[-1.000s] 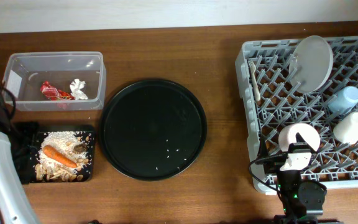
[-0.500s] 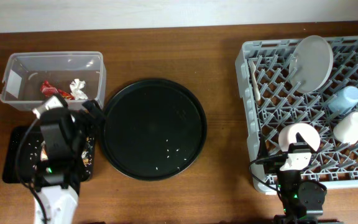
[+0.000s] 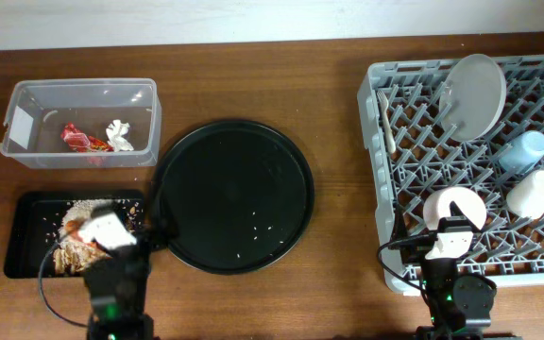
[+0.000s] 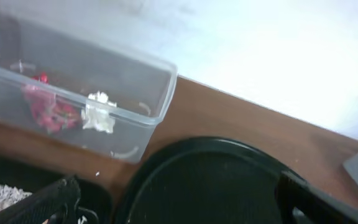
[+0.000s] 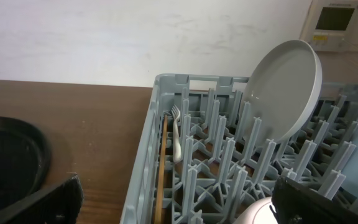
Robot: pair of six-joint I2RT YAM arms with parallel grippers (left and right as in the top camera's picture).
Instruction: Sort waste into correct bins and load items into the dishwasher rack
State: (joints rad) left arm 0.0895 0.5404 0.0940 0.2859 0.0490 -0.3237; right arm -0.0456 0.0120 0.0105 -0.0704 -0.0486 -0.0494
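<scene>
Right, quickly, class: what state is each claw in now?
Left claw: open, holding nothing.
Right claw: open, holding nothing.

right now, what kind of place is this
Probably a dish-clearing station on a wooden table: a large grey plastic dishwasher rack holding a round pale grey plate, a clear plastic tub of rubbish, a shallow black tray of food scraps.

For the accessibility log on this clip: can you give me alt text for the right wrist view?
A grey dishwasher rack holds a round pale plate standing on edge among its pegs. A white fork sits by its left wall; the open right claw frames the bottom.
</scene>
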